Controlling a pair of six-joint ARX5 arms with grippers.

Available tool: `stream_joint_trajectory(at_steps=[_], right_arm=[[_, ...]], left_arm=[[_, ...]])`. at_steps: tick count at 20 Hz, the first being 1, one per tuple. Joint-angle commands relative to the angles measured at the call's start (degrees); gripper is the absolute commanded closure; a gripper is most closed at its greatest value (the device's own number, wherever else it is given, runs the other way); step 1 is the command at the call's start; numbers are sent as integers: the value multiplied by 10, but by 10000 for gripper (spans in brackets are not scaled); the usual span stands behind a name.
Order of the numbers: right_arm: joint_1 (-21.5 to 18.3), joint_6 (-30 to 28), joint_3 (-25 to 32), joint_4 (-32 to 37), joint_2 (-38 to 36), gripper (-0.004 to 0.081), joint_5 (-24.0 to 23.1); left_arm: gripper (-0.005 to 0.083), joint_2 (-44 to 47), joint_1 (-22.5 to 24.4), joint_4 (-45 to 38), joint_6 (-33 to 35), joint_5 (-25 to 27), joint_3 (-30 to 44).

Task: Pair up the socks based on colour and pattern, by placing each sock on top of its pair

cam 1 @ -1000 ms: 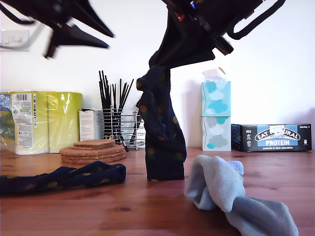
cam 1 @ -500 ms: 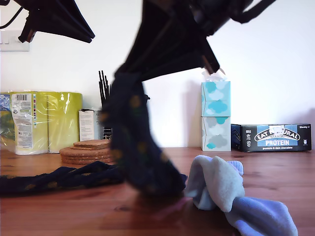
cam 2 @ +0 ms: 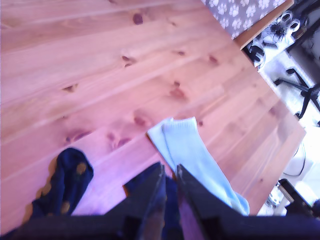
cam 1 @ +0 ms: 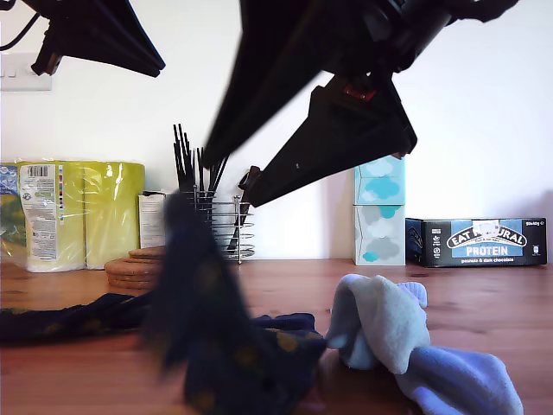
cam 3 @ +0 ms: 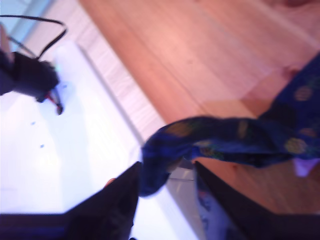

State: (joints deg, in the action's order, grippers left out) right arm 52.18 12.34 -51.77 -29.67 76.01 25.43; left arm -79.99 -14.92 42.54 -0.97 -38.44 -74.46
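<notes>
Below my second gripper (cam 1: pixel 226 181), jaws spread wide, you see a blurred dotted navy sock (cam 1: pixel 216 337) heaped on the table (cam 1: pixel 484 290), between the other navy sock (cam 1: pixel 69 316) and the light blue socks (cam 1: pixel 389 333). My first gripper (cam 2: pixel 169 175) is closed, high up; table edge lies just beyond the blue socks

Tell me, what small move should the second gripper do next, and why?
Probably lift my second gripper clear: its fingers stand open, and the blurred dotted sock already reaches the table beside the other dotted sock. Then check the overlap.
</notes>
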Motion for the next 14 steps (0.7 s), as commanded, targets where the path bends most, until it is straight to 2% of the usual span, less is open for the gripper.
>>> stream_joint_trajectory(at_steps=[1, 3, 4, 5, 6, 7, 8, 11, 14], right_arm=[[0, -3, -2, 1, -6, 327, 13], [0, -14, -2, -3, -20, 343, 15], [-1, -29, -2, -10, -29, 384, 16], [-4, -49, -2, -20, -41, 496, 14], [-11, -59, -2, -26, -54, 669, 10], [-18, -73, -2, -28, -68, 796, 4], [-26, -82, -2, -27, -86, 785, -15], [-38, -130, -2, -28, -162, 784, -115], [-39, -135, 0, -34, -245, 784, -185]], left_arm=[[724, -13, -7, 15, 27, 10, 7], [725, -14, -10, 37, 63, 26, 11], [733, -14, -10, 45, 74, 35, 12], [755, -14, -12, 48, 94, 35, 18], [775, -14, -16, 49, 114, 35, 29], [779, -14, -19, 50, 130, 35, 44], [789, -14, -23, 45, 145, 35, 65], [790, -14, -40, -3, 193, 33, 128], [789, -14, -65, -46, 263, 5, 154]])
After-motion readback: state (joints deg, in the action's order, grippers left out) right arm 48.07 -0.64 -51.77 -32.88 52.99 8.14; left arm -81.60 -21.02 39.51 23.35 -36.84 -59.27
